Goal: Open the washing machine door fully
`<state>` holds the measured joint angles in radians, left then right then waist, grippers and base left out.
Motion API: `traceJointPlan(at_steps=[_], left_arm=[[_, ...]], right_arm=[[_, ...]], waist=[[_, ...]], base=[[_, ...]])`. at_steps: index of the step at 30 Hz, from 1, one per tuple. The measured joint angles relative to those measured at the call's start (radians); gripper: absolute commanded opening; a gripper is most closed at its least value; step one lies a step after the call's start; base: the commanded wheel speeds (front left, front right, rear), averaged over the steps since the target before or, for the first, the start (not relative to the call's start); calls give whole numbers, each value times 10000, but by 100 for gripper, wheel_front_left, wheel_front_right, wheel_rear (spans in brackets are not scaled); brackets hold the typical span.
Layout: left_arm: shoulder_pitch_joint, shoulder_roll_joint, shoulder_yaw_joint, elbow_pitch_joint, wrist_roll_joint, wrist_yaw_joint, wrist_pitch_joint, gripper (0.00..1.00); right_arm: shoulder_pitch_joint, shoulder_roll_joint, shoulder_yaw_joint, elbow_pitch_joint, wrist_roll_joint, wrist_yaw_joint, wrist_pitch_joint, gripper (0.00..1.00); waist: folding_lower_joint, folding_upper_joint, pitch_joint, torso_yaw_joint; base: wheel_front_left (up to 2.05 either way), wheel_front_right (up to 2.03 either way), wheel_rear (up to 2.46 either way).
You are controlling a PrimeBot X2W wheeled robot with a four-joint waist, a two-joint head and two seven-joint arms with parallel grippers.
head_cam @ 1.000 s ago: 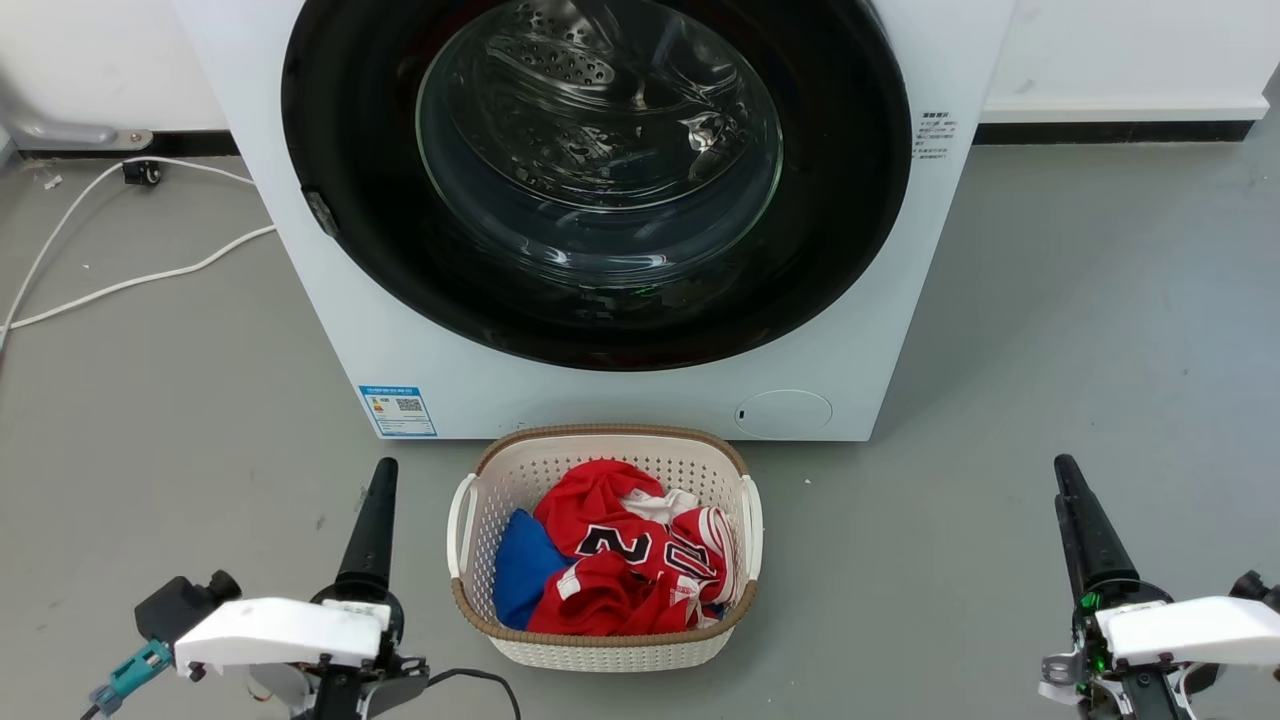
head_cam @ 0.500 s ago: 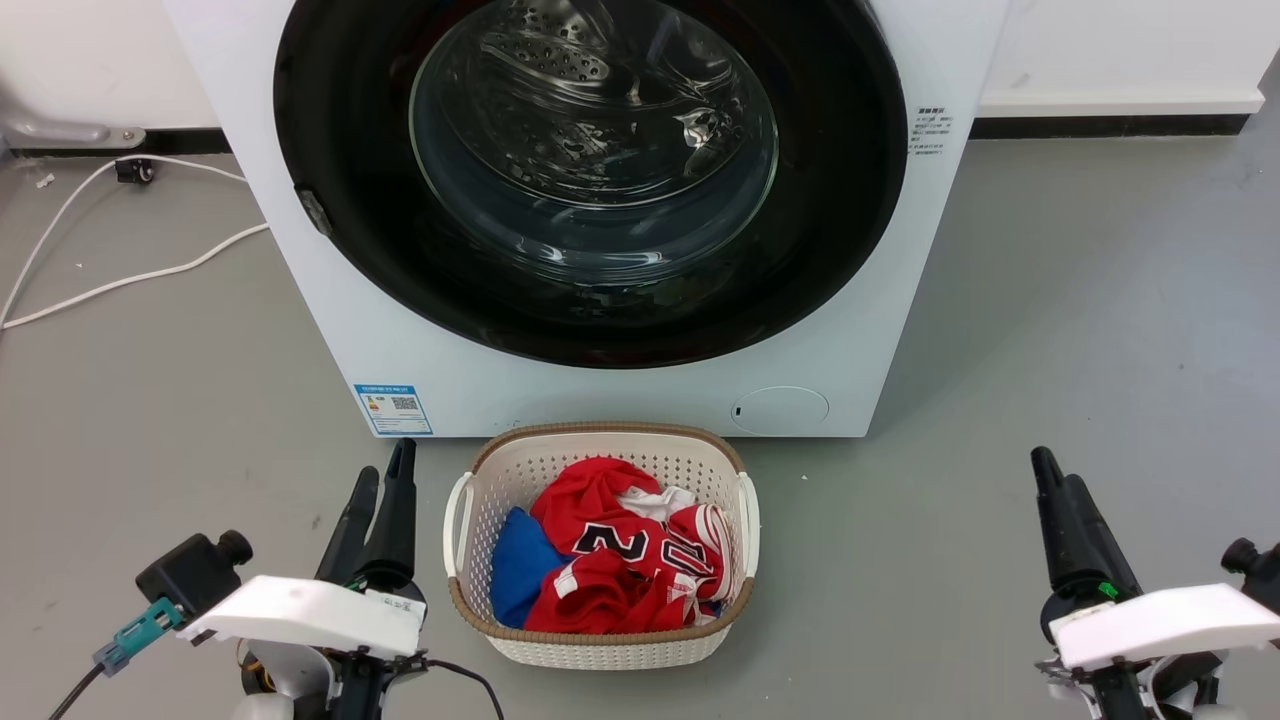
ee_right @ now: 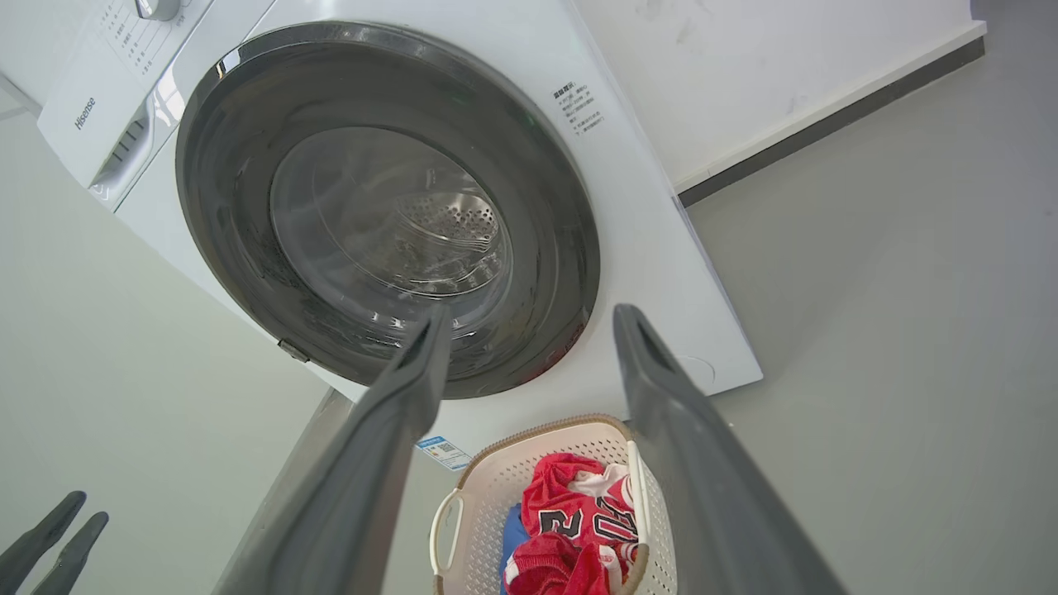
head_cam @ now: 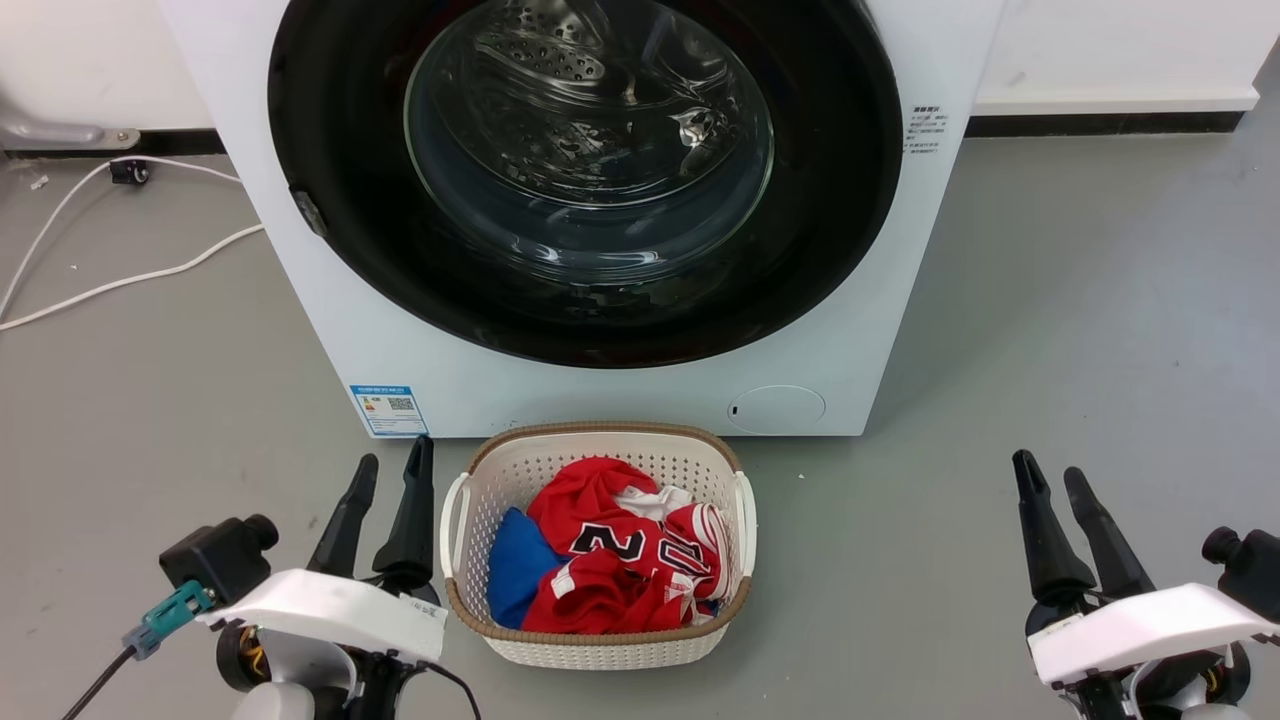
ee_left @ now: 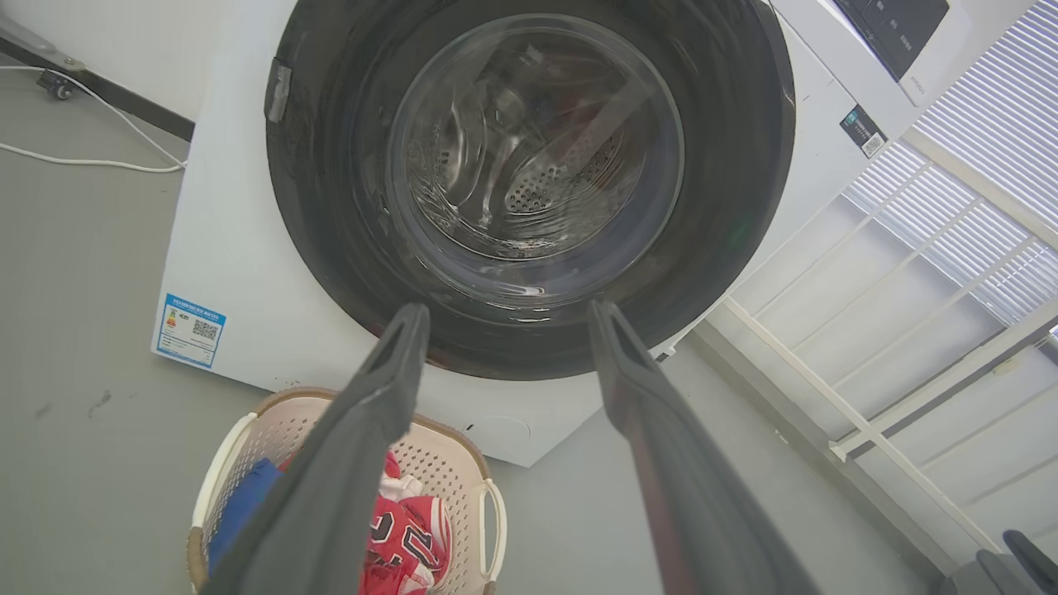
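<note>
Centrally, white basket [head_cam: 598, 640] w/ red jersey [head_cam: 620, 560], blue cloth [head_cam: 515, 565].

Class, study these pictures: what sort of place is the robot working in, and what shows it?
Probably a laundry room or a laundry test area: a white front-loading washing machine with a round black door, a woven basket holding a red jersey, and a grey floor.

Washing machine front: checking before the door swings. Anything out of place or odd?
Nothing damaged or spilled. The laundry basket sits close before the washing machine, below the shut washing machine door; a white cable trails loose on the floor.
</note>
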<state>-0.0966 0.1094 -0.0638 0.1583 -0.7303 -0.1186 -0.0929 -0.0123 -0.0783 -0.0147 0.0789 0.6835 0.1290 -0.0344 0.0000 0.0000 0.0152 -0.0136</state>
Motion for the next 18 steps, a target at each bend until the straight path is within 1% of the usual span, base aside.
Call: traceJointPlan(at_steps=[8, 18], left_arm=[[-110, 140, -178, 19, 1032, 132, -251, 100], [-153, 326, -433, 58, 2150, 148, -516, 100]], right_arm=[[34, -12, 58, -303, -1175, 0, -42, 100], [164, -8, 52, -612, -2489, 2, -84, 100]], waist=[[0, 0, 34, -114], [0, 0, 76, -154]], base=[[0, 0, 0], [0, 0, 0]])
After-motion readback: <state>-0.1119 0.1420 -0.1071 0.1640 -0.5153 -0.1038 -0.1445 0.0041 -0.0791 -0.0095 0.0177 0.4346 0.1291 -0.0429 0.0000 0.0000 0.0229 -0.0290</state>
